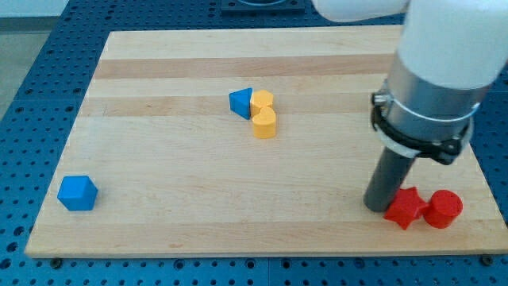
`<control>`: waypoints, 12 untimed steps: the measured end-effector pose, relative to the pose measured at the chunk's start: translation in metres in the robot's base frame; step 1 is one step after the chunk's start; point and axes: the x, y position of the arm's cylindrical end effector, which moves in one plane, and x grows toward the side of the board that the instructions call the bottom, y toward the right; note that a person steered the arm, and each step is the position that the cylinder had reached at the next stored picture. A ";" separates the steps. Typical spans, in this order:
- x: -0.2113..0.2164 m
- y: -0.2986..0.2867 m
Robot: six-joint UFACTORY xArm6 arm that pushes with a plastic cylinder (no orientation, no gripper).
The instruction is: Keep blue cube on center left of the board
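Risk: my tip (pixel 376 208), gripper-less beside the red star (pixel 404 207), could overshoot the blue cube (pixel 78 193) off the tabletop (pixel 159 230).

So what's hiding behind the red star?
My tip stands right beside the red star, at its left. The rod covers the board behind it, so I can't see that strip. A red cylinder sits on the star's right.

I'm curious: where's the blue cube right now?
The blue cube sits alone near the board's bottom-left corner, far from my tip at the view's right.
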 end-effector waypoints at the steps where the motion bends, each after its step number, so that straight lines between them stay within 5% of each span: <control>1: 0.000 0.006; 3: 0.000 -0.003; 4: 0.000 -0.059; 7: 0.054 -0.279; 9: 0.037 -0.452; 11: -0.048 -0.429; 12: -0.048 -0.438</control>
